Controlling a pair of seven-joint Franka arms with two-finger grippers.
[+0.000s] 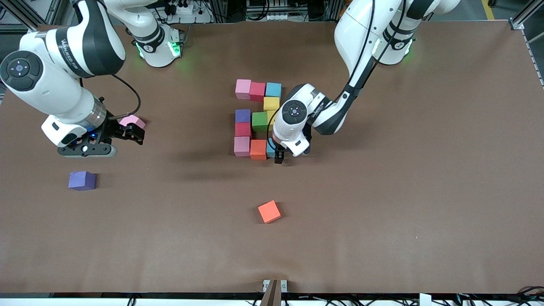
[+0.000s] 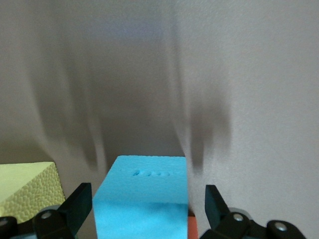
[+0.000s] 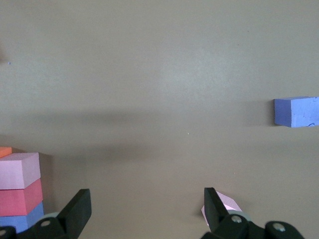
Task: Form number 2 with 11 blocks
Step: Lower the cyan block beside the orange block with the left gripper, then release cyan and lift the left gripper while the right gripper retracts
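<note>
The number 2 (image 1: 257,121) stands mid-table, made of mixed-colour blocks. Its bottom row is pink (image 1: 242,145), orange (image 1: 258,149) and light blue (image 1: 270,149). My left gripper (image 1: 275,154) is low over that light blue block (image 2: 144,194), open, one finger on each side with gaps showing. My right gripper (image 1: 135,132) is open and empty toward the right arm's end of the table, beside a loose pink block (image 1: 132,122), which shows by one fingertip in the right wrist view (image 3: 225,204).
A loose purple block (image 1: 82,180) lies nearer to the front camera than my right gripper (image 3: 147,199); it shows in the right wrist view (image 3: 296,111). A loose orange block (image 1: 269,211) lies nearer to the front camera than the digit. A yellow block (image 2: 27,189) is beside my left gripper (image 2: 148,199).
</note>
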